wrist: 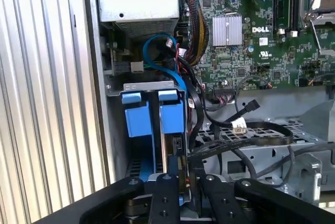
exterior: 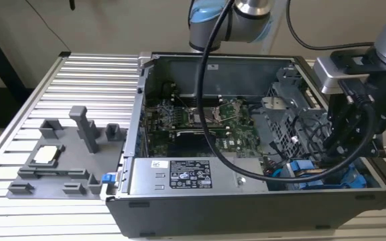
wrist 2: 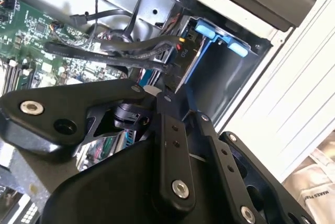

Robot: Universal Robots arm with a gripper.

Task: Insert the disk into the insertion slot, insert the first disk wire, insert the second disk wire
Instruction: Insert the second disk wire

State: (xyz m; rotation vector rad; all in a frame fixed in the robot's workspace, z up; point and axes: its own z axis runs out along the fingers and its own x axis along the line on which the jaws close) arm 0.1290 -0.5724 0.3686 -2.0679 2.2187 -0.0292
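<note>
At the drive-cage corner of the open computer case, the hand (wrist: 183, 195) hung with its fingers drawn close together at the blue drive carrier, though a firm grip could not be confirmed. Just beyond it, the disk (wrist: 170, 145) stood edge-on in the insertion slot (wrist: 140, 110), its long axis running away from the hand, with the motherboard (wrist: 261, 35) farther off.

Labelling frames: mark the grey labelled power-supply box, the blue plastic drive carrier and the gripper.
grey labelled power-supply box (exterior: 189, 175): exterior view, on its label.
blue plastic drive carrier (wrist: 171, 116): first wrist view, on its front tab.
gripper (wrist: 184, 182): first wrist view, between its fingertips.
</note>
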